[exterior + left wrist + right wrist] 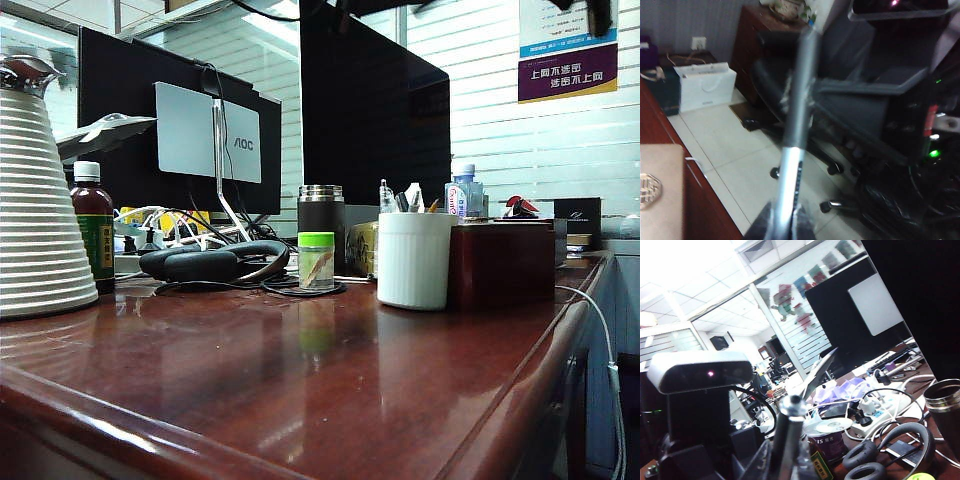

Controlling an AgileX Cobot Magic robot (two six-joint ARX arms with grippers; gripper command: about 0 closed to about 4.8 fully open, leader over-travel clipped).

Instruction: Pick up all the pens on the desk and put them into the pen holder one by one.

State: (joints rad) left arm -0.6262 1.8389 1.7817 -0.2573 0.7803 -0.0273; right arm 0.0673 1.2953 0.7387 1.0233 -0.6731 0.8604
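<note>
The left gripper [784, 222] is pinching a grey pen [799, 112] out over the floor, and the right gripper [782, 460] is gripping the same pen's other end. It has yet to go into the white pen holder [413, 260].

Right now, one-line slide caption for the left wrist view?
Left gripper shut on a gray pen, held out over the office floor.

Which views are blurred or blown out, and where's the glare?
Exterior view: sharp, with ceiling-light glare streaked across the desk and window brightness behind the pen holder. Left wrist view: the pen in the left hand is smeared, background soft. Right wrist view: ceiling washed out white, the pen in the right hand out of focus.
</note>
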